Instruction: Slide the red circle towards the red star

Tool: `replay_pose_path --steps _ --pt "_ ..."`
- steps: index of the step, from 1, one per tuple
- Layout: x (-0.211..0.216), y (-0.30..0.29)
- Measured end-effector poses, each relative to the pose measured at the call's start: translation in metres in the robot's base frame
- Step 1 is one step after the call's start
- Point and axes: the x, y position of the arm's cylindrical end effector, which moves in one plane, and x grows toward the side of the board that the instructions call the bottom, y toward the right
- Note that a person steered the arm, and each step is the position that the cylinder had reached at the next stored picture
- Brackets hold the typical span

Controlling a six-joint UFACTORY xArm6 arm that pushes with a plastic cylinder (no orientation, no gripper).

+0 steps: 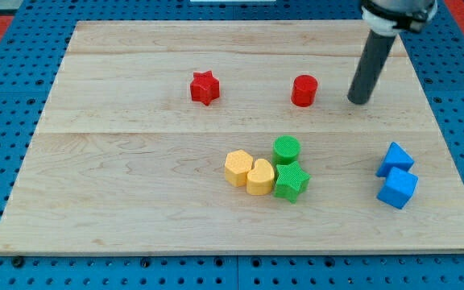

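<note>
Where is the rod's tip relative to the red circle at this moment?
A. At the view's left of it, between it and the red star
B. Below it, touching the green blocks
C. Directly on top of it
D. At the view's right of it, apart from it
D: my tip stands at the view's right of the red circle with bare board between them, while the red star lies on the circle's far side, at the view's left.

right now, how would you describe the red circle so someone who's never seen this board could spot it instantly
Start at the wooden board and look at its upper half, where two red blocks sit apart in a row. The red circle is the one nearer the view's right, with my tip just off its right side, not touching. Unlike the red star, it is a plain round cylinder without points.
</note>
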Motion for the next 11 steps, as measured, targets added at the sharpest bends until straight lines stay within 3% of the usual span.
replay_pose_path --steps 1,2,4,5,6,7,8,9,10,11 --pt "0.002 -0.076" --pt "0.035 -0.144" --pt "0.038 -0.034" --pt "-0.038 -0.051" --pt "-0.023 -0.141" --pt "-0.020 -0.156" --pt "-0.010 -0.044" --pt "0.038 -0.087" --pt "0.012 -0.177" --pt "0.014 -0.163"
